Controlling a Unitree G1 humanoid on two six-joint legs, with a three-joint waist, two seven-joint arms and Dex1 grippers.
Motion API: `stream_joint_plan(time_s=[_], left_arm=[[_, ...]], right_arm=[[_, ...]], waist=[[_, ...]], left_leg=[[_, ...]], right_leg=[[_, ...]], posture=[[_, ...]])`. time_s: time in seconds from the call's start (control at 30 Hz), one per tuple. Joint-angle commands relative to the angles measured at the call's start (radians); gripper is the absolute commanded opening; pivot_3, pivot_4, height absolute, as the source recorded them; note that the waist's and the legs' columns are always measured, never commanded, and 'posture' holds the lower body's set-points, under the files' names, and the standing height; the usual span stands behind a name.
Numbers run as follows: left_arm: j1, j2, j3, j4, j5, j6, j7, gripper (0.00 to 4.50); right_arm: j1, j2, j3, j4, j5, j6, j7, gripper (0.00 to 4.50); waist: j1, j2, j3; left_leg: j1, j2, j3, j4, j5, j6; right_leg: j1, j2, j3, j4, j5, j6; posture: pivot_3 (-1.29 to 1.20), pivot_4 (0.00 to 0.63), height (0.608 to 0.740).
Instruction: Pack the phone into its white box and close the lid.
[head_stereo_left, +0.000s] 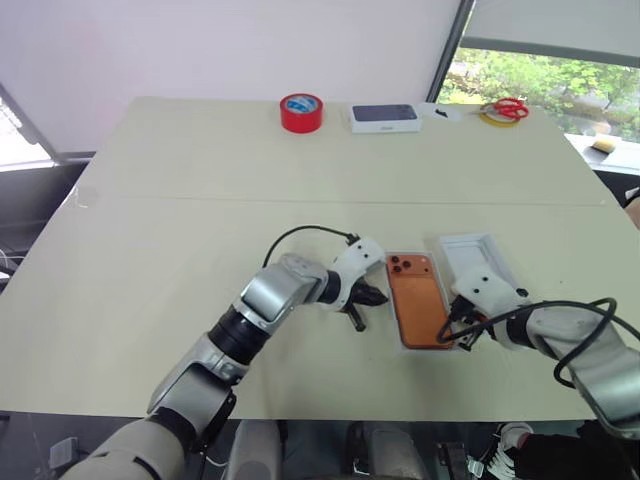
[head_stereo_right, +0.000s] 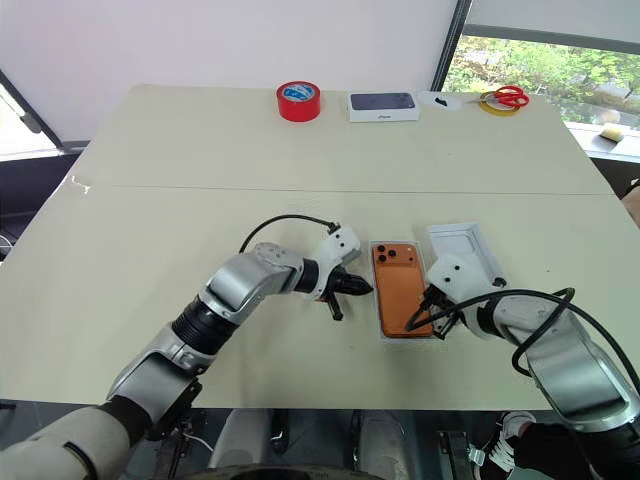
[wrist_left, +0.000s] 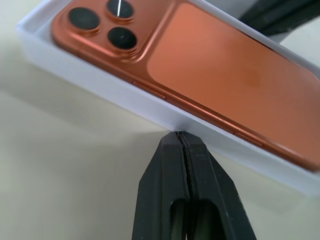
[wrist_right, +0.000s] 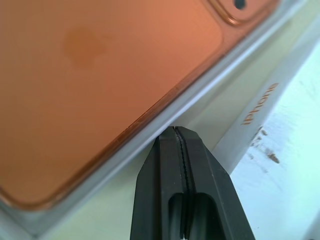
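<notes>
Two closed grippers, left gripper (head_stereo_left: 372, 296) and right gripper (head_stereo_left: 463, 322), flank the phone (head_stereo_left: 418, 300)

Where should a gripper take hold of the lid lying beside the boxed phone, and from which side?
Grip the lid by one long thin wall, from above with open jaws. It lies inside-up, so the rim stands free. The right gripper is nearest but shut.

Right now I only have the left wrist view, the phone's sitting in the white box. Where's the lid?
Observer: The lid lies on the table just right of the white box, inside facing up.
Operator: Where's the right gripper?
Observer: The right gripper is shut and empty, its tips by the box's right wall, between box and lid.
Operator: Anything else nearby?
Observer: Only at the far edge: a red tape roll.
</notes>
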Motion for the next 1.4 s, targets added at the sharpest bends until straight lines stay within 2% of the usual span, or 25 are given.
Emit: stream_joint_plan(time_s=[0.03, 0.2, 0.33, 0.5, 0.63, 0.73, 0.87, 1.0, 1.1, 1.4], left_arm=[[-0.011, -0.046, -0.024, -0.017, -0.016, -0.009, -0.022, 0.04], [-0.009, -0.03, -0.009, -0.025, -0.014, -0.007, -0.032, 0.04], [0.01, 0.022, 0.047, -0.073, -0.035, 0.022, -0.041, 0.04], [0.031, 0.111, 0.114, -0.178, -0.075, 0.043, -0.056, 0.04], [0.065, 0.199, 0.142, -0.245, -0.072, -0.039, -0.086, 0.04], [0.105, 0.272, 0.174, -0.291, -0.069, -0.19, -0.149, 0.0], [0.158, 0.332, 0.199, -0.331, -0.085, -0.352, -0.231, 0.0], [0.187, 0.336, 0.248, -0.329, -0.121, -0.408, -0.258, 0.0], [0.21, 0.352, 0.264, -0.342, -0.132, -0.456, -0.286, 0.0], [0.229, 0.38, 0.242, -0.351, -0.115, -0.504, -0.315, 0.0]], right_arm=[[-0.003, -0.007, 0.006, 0.003, 0.004, -0.023, 0.003, 0.0], [0.0, -0.023, -0.017, -0.001, 0.002, -0.028, 0.002, 0.0], [0.002, -0.061, -0.114, -0.043, 0.037, -0.001, 0.035, 0.0], [0.03, -0.105, -0.214, -0.083, 0.091, 0.008, 0.092, 0.0], [-0.002, -0.097, -0.265, -0.049, 0.143, 0.068, 0.103, 0.0], [-0.088, -0.037, -0.291, -0.01, 0.237, 0.224, 0.097, 0.89], [-0.231, 0.08, -0.297, 0.07, 0.246, 0.45, -0.028, 2.83], [-0.305, 0.116, -0.298, 0.12, 0.249, 0.546, -0.084, 2.83], [-0.325, 0.118, -0.272, 0.16, 0.236, 0.552, -0.126, 2.83], [-0.393, 0.119, -0.147, 0.202, 0.255, 0.586, -0.175, 2.83]], waist=[[0.0, 0.0, 0.0], [0.0, 0.0, 0.0], [-0.002, 0.0, 0.0], [-0.005, 0.0, 0.0], [-0.004, 0.001, 0.0], [-0.005, 0.001, 0.0], [-0.006, 0.002, 0.0], [0.001, 0.002, 0.0], [-0.003, 0.002, 0.0], [-0.01, 0.002, 0.0]], left_leg=[[0.0, 0.0, 0.0, 0.0, 0.0, 0.0], [0.0, 0.0, 0.0, 0.0, 0.0, 0.0], [0.0, 0.0, 0.0, 0.0, 0.0, 0.0], [0.0, 0.001, 0.0, 0.0, 0.0, 0.0], [0.0, 0.001, 0.0, 0.0, 0.0, 0.0], [0.0, 0.001, 0.001, 0.0, 0.0, 0.0], [0.0, 0.001, 0.001, -0.001, 0.0, 0.0], [-0.001, 0.001, 0.002, 0.0, 0.0, 0.0], [-0.001, 0.001, 0.002, -0.001, 0.0, 0.0], [-0.001, 0.001, 0.002, -0.001, 0.0, 0.0]], right_leg=[[0.0, 0.0, 0.0, 0.0, 0.0, 0.0], [0.0, 0.0, 0.0, 0.0, 0.0, 0.0], [-0.001, 0.0, 0.0, 0.0, 0.0, 0.0], [-0.001, 0.001, 0.0, 0.001, 0.0, 0.0], [-0.001, 0.0, 0.001, 0.001, 0.0, 0.0], [-0.001, 0.001, 0.001, 0.001, 0.0, 0.0], [-0.001, 0.001, 0.001, 0.001, 0.0, 0.0], [-0.002, 0.0, 0.001, 0.001, 0.0, 0.0], [-0.002, 0.0, 0.001, 0.001, 0.0, 0.0], [-0.003, 0.001, 0.001, 0.001, 0.0, 0.0]], posture=[[0.0, 0.15, 0.73], [0.0, 0.15, 0.73], [0.0, 0.15, 0.73], [0.0, 0.15, 0.73], [0.0, 0.15, 0.73], [0.0, 0.15, 0.73], [0.0, 0.15, 0.73], [0.0, 0.15, 0.73], [0.0, 0.15, 0.73], [0.0, 0.15, 0.73]])
